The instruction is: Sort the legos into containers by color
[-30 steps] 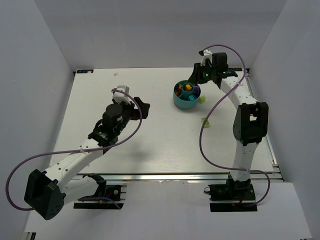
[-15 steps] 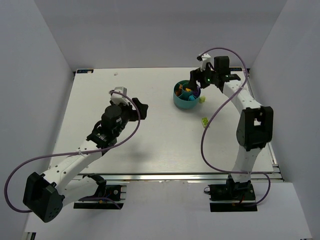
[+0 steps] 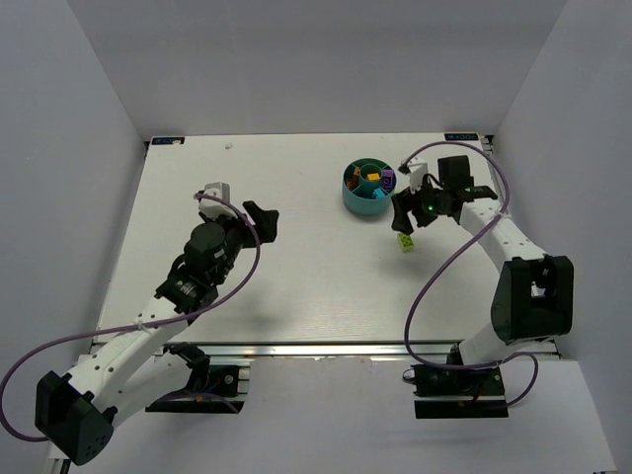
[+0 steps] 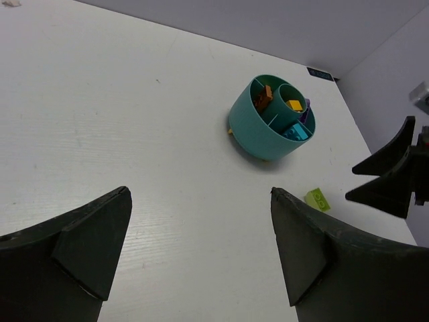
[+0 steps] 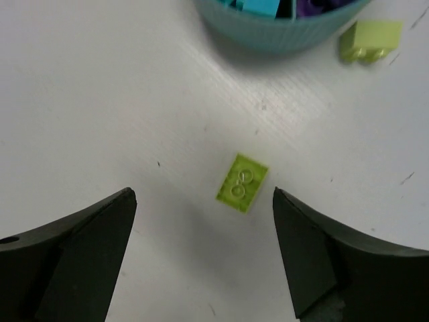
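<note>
Right jaws, open and empty, have swung from the round teal plastic bowl (image 3: 363,200) to above a small lime-green studded brick (image 5: 241,182) on the tabletop (image 3: 296,276) at the bowl's 5 o'clock; left jaws likewise open.

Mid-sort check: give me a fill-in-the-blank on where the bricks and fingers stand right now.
1. The right fingers are open above a ___ brick lying on the table.
2. A second lime brick lies beside the bowl, so ___ lime bricks are on the table.
3. The bowl's central cup holds a ___ piece.
4. The left fingers are open and hold ___.

Missing words: lime; two; yellow; nothing
</note>
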